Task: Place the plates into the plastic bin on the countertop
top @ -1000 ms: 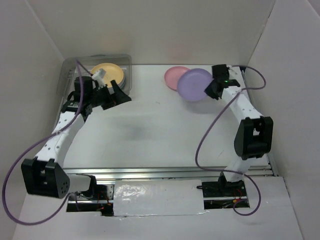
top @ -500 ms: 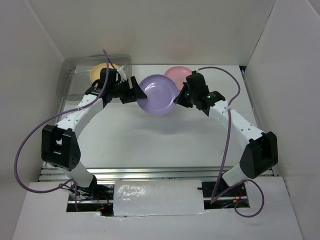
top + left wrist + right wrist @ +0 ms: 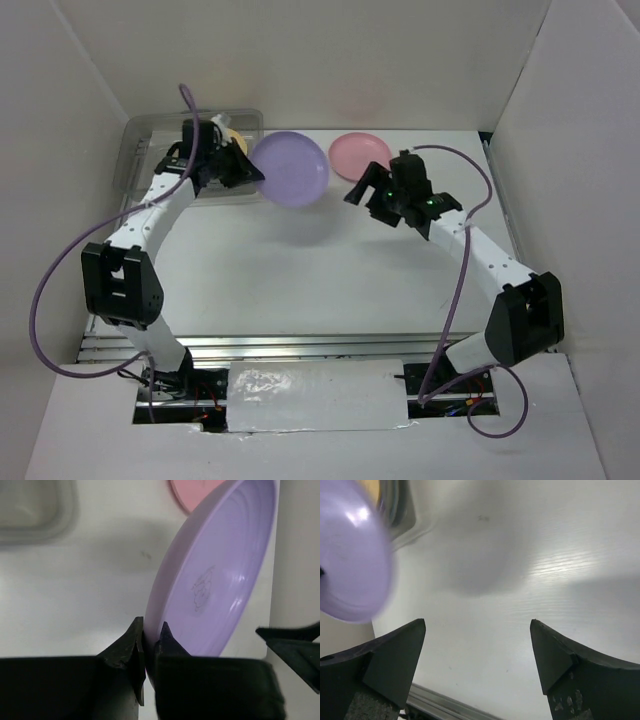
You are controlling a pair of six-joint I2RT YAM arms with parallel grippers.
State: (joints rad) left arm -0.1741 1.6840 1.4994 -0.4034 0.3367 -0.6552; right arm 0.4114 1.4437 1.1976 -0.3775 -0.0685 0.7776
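Purple plate (image 3: 290,170) hangs tilted above the countertop (image 3: 300,280) at eleven o'clock in the top view, and your left gripper (image 3: 148,635) pinches its rim. At its nine o'clock sits the plastic bin (image 3: 140,160) with a yellow plate (image 3: 236,142) inside. Your right gripper (image 3: 477,625) is spread wide and empty at the purple plate's three o'clock, near the pink plate (image 3: 360,152) lying flat at one o'clock.
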